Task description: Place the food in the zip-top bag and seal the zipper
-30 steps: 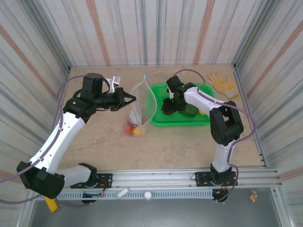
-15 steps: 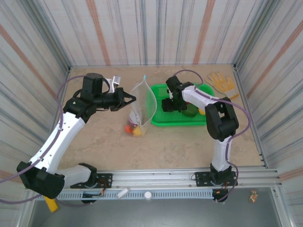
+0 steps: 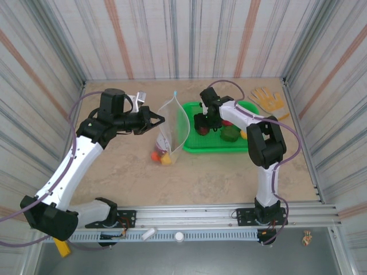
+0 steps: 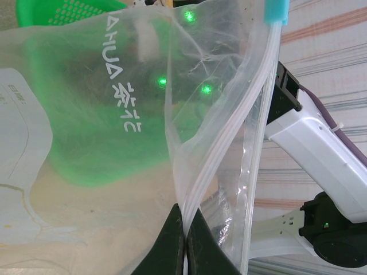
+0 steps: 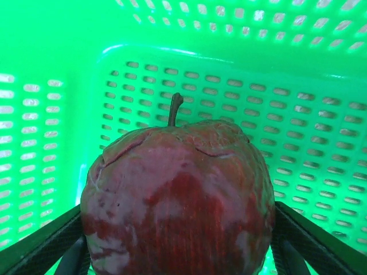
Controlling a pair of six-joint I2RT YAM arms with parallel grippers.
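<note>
— Left tool (image 4: 184, 220) clenched on the zip-top bag (image 3: 172, 123) by its mouth, holding it upright on the bench (image 3: 218, 172).
— Right tool (image 3: 204, 126) straddles a red apple (image 5: 178, 195) in the basket (image 3: 218, 146). Gripped? Can't tell. Squeeze squarely, then lift clear.

The left tool (image 3: 159, 120) has its tips pressed together on the edge of the zip-top bag (image 3: 175, 123), which stands upright on the surface (image 3: 189, 172) with orange and yellow food (image 3: 162, 156) at its bottom. The right tool (image 3: 203, 124) sits over a dark red fruit (image 3: 203, 131) at the left end of the green basket (image 3: 218, 149).
</note>
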